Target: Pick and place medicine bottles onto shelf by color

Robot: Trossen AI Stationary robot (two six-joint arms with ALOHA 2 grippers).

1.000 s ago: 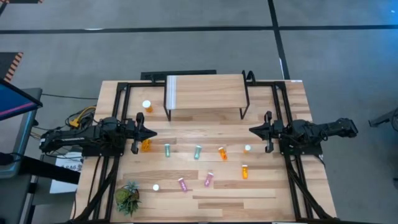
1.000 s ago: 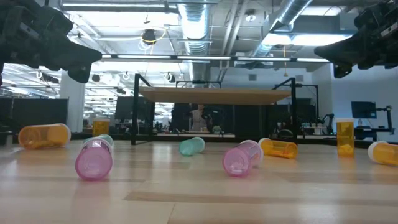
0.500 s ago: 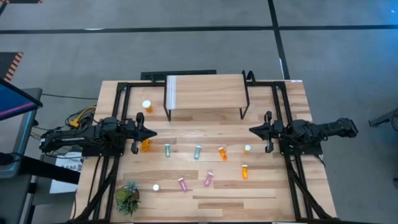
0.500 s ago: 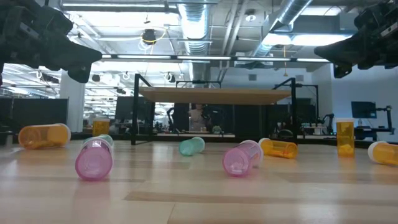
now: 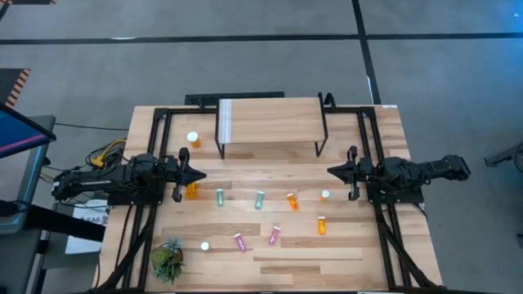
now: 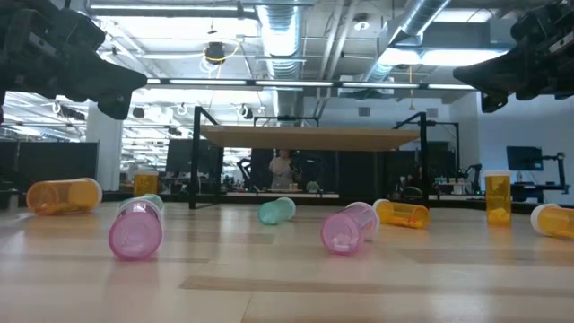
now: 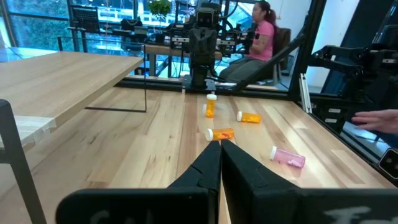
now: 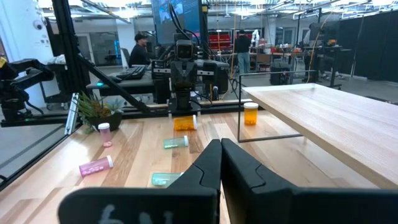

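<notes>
No step begun. Medicine bottles (image 5: 260, 198) lie scattered mid-table, nearest ones pink, toward six o'clock. Left gripper (image 5: 202, 174) at nine o'clock and right gripper (image 5: 331, 171) at three o'clock hover with fingers pressed together, holding nothing. Shelf (image 5: 270, 121) at twelve o'clock stands bare. Next move: open one gripper and descend on a bottle.

Small green spiky plant (image 5: 167, 260) on wooden tabletop (image 5: 359, 245), near front-left corner; same plant (image 8: 96, 111) seen in right wrist view. Black metal frame (image 5: 157, 131) runs along table edges. Yellow and orange cables (image 5: 106, 153) bundled off table's left side. Grey floor (image 5: 441, 57) around table, dark line across it. Seated person in pink top (image 7: 260, 38) beyond table; another person at desk (image 8: 140, 48) in background. Ceiling ducts (image 6: 278, 27) overhead.
</notes>
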